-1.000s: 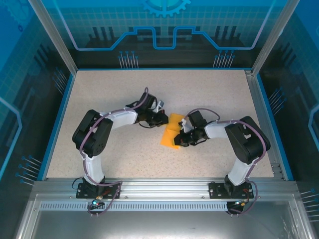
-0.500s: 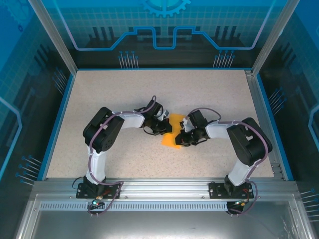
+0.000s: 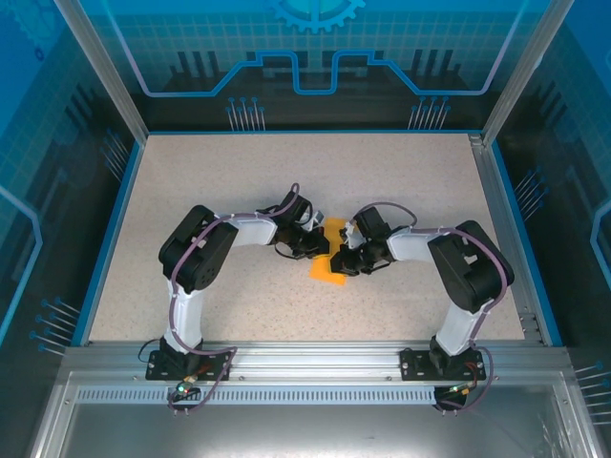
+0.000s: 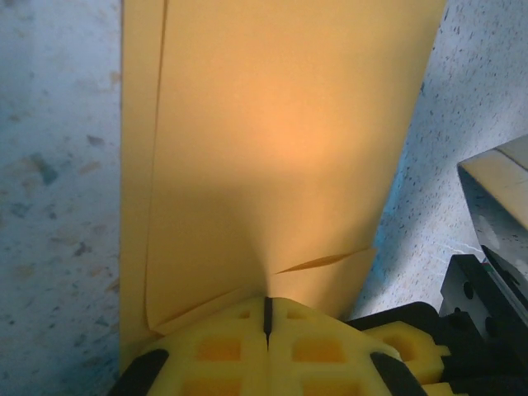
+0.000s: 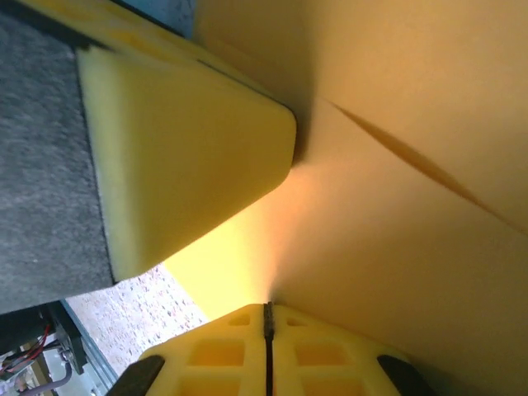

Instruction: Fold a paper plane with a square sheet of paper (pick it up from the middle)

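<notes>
You have the sheet of paper [image 3: 328, 271] lying near the middle of the surface [image 3: 239, 172], folded into an orange-yellow strip between the two hands. From above, its long axis runs from the side of the arm bases toward the far side, with the far end leaning slightly to the right and the broader end nearer the bases. Your left hand [image 3: 322, 244] meets the strip from the left and your right hand [image 3: 341, 258] from the right, both low over it and very close to each other. In the left wrist view the left hand [image 4: 266, 307] has its yellow fingertips pressed together with only a thin seam between them, pressing down on top of the sheet [image 4: 280, 132]; the strip runs straight away from the fingertips, a fold line follows its left edge, and a short crease sits just beside the fingertips. In the right wrist view the right hand [image 5: 267, 312] is likewise closed to a hairline on the sheet [image 5: 396, 206], which spreads away from the fingertips with one slanting crease across it, and a yellow finger [image 5: 181, 157] of the left hand presses against the paper just beside
</notes>
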You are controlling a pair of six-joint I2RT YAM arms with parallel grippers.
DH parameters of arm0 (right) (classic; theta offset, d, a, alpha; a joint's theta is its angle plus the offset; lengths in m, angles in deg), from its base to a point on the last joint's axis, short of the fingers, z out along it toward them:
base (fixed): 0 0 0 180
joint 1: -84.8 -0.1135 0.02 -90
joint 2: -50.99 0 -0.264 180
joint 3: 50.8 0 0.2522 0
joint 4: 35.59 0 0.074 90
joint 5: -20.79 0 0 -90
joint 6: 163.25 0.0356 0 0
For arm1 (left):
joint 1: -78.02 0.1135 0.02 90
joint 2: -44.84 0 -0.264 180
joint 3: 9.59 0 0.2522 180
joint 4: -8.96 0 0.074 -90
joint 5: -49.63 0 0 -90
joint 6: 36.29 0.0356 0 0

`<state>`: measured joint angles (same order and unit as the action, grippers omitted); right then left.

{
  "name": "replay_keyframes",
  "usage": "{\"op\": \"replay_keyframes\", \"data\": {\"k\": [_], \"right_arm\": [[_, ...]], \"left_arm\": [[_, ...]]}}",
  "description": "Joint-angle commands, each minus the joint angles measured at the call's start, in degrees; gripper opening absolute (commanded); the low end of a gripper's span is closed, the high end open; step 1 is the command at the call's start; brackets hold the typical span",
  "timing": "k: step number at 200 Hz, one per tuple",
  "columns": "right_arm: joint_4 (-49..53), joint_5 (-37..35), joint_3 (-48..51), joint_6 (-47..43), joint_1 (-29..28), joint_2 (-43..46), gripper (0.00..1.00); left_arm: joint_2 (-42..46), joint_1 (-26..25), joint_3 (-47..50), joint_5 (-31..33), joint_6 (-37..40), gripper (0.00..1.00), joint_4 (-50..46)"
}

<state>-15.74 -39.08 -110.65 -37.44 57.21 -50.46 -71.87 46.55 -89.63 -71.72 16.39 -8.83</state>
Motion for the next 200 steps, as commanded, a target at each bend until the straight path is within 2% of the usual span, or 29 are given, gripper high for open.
{"op": "replay_keyframes", "data": {"k": [1,157,185,200], "right_arm": [[1.24,-0.91,3.78,-0.21,-0.11,-0.88,0.08],[0.5,1.37,14.97,-1.33,2.85,9.49,0.11],[2.99,1.25,14.27,-2.12,3.07,12.06,0.11],[6.57,-1.06,12.68,-2.97,3.23,14.69,0.12]], "left_arm": [[-1.71,0.29,1.29,2.62,0.49,0.0,-2.61],[-1.75,0.78,2.39,3.53,-0.21,0.0,-2.73],[-1.54,0.7,2.3,3.14,-0.49,0.0,-2.9],[-1.12,0.7,2.34,3.12,-0.63,0.0,-2.86]]}}
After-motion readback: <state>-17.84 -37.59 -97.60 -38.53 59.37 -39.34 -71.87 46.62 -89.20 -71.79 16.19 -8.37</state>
